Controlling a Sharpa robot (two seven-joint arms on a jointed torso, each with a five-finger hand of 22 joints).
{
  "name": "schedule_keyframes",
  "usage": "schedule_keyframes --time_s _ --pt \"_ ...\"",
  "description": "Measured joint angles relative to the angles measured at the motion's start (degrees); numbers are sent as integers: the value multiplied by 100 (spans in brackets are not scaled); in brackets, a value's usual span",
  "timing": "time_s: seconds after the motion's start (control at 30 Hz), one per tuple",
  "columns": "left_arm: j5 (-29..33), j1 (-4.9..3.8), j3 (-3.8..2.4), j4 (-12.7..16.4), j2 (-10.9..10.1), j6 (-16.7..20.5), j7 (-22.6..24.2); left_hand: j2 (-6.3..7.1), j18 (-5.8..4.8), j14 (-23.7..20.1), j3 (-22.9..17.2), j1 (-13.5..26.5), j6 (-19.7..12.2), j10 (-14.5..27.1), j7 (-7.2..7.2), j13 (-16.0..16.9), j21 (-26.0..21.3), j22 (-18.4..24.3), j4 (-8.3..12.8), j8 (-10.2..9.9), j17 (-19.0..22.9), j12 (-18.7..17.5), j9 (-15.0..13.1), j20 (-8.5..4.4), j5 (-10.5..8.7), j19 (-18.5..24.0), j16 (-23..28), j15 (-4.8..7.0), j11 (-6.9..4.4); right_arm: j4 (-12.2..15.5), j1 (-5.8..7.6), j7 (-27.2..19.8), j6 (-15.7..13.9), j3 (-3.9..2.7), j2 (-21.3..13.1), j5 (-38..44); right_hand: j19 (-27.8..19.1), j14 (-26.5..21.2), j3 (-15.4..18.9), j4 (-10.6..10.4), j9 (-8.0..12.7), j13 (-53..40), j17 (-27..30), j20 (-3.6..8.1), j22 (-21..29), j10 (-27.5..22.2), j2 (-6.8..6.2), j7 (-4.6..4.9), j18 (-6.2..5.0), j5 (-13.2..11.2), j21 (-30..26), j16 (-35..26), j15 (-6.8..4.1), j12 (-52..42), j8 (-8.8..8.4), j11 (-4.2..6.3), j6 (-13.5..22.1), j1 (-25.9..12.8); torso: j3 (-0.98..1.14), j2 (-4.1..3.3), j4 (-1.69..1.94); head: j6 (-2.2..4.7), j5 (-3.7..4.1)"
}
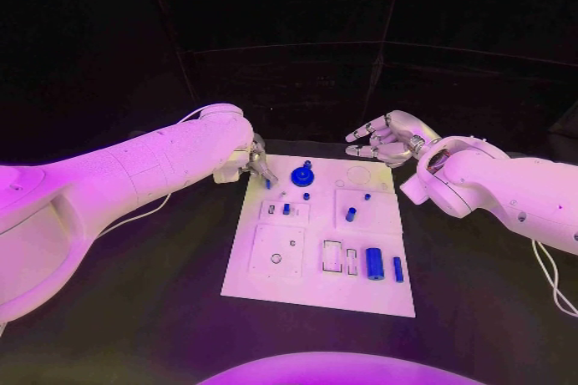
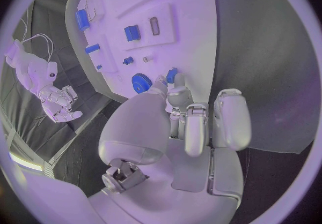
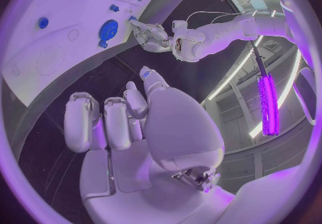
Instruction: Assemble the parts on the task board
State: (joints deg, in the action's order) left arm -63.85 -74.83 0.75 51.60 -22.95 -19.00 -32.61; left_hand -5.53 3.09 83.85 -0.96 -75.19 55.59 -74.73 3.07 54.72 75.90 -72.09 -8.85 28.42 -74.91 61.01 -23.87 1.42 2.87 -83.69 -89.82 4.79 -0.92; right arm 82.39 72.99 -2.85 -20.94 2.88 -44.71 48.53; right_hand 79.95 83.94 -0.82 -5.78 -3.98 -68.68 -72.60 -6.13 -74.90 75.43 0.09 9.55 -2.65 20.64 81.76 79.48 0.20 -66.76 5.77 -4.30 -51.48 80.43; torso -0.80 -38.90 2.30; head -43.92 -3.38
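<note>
left hand (image 1: 256,164) pinches blue part (image 2: 172,76)

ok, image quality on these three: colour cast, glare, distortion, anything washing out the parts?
Head view: magenta cast, dark surround, the white rectangular task board bright but the small blue parts readable. Left wrist view: fisheye bends the board edges; the left robot hand hides part of the near edge. Right wrist view: same bending, a bright purple light strip glares beside the right robot hand.

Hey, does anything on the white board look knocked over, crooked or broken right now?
Nothing stands out. The task board lies flat on the table, the blue gear sits on it near the left hand, and the other blue parts look orderly. The right hand hovers beyond the board's far edge.
</note>
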Motion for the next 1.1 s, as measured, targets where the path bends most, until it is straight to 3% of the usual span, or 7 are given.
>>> schedule_keyframes --time_s 0.17,0.33,0.4,0.57,0.67,0.77,1.1 --pt "0 -5 -5 7 1 2 44 -72 0 0 -386 -334 -73 42 -12 -48 0 7 299 -106 0 -10 89 -19 -22 -19 0 0 -18 -3 0 -4 0 0 2 0 0 0 0 0 0 0 0 0 0 0 0 0 0 0 0 0 0 0 0 0 0 0 0 0 1 -8 -12" --pt "3 -1 -2 19 -19 16 95 -70 0 0 -623 -433 -106 52 20 -110 0 7 63 -131 0 -55 122 -20 -4 -19 0 0 -8 -4 0 -6 0 0 2 0 0 0 0 0 0 0 0 0 0 0 0 0 0 0 0 -5 0 0 0 0 0 0 0 1 1 -13 -17" --pt "19 8 -1 35 -38 36 118 27 0 0 -812 -336 -106 52 21 -115 0 0 13 -72 0 -56 122 -20 1 -19 0 0 -8 -4 0 -7 0 0 2 0 0 0 0 0 0 0 8 0 0 0 0 0 0 0 0 -27 0 0 0 0 0 0 0 2 3 -12 -19" --pt "130 19 1 190 -160 130 162 338 0 12 -1679 120 -114 47 29 -133 0 -15 240 89 0 -56 94 -8 52 -31 0 -13 -13 -8 0 -9 1 0 1 0 0 0 0 0 0 0 9 0 0 0 0 0 0 0 0 -27 0 0 0 0 0 0 1 6 14 -10 -20" --pt "244 19 0 404 -311 235 181 495 0 21 -2183 382 -114 -2 29 -146 0 -22 425 179 0 -55 48 -8 51 -31 0 -21 -21 -21 0 -10 2 0 0 0 0 0 0 0 0 0 9 0 0 0 0 0 0 0 0 -27 0 0 0 0 0 0 1 11 18 -13 -25" --pt "368 16 -2 683 -505 366 188 569 0 21 -2373 526 -115 -2 29 -154 0 -33 417 261 0 -53 15 -8 51 -31 0 -21 -20 -31 0 -12 2 0 -7 0 0 0 0 0 0 0 8 0 0 0 0 0 0 0 0 -27 0 0 0 0 0 0 1 16 19 -20 -34" --pt "578 15 1 1722 -1164 866 270 670 0 21 -2597 637 -145 -2 20 -206 0 -43 475 378 0 -26 -33 -9 49 -30 0 -21 -20 -69 0 -13 7 1 -23 -11 0 0 0 0 0 -1 19 0 0 0 0 0 0 0 -20 -27 0 0 0 0 0 0 -9 26 34 -41 -39"
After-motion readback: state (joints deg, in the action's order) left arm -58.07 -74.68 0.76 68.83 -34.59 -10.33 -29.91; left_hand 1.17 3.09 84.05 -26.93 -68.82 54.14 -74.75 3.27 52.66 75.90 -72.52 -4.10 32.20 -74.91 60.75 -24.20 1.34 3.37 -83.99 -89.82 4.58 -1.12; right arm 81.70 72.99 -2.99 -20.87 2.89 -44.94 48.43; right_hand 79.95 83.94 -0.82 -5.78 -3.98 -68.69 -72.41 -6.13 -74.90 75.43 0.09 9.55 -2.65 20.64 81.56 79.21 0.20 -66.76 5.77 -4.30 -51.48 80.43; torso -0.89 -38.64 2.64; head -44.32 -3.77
